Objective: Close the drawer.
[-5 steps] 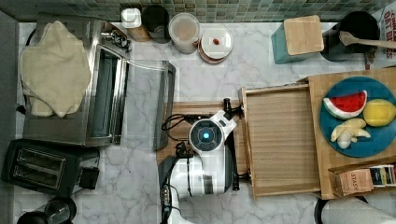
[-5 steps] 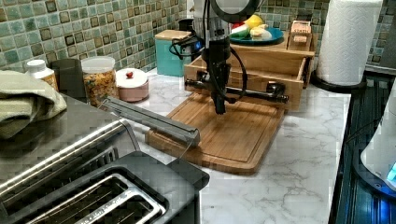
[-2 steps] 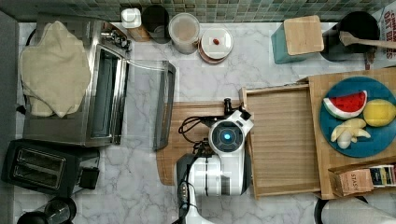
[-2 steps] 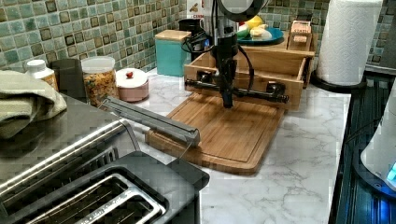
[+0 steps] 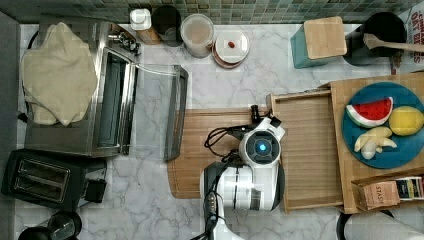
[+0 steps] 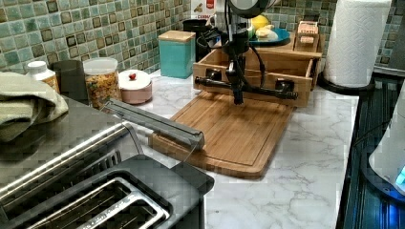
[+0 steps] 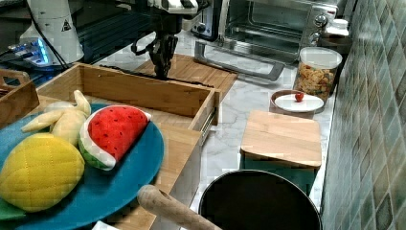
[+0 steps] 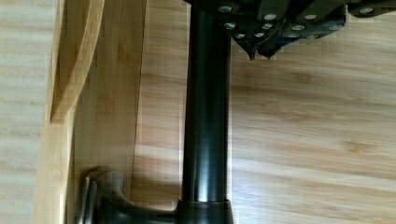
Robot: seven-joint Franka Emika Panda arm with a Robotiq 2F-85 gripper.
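On the top view, at about nine o'clock on the marbled worktop point(image 5: 240, 80), sits the flat round-cornered wooden cutting board point(image 5: 210, 155). Moving right, the black robot hand point(image 6: 237, 93) hangs in front of the long dark metal bar handle point(image 6: 248, 88), fingertips pinched nearly together and empty. Further right, at three o'clock, the wide shallow light-wood drawer point(image 5: 310, 150) stands pulled out from under the wooden box top carrying the blue plate of toy fruit point(image 5: 385, 132). It looks rigid and light, probably gliding on rails; a flat push on the front panel or handle should serve.
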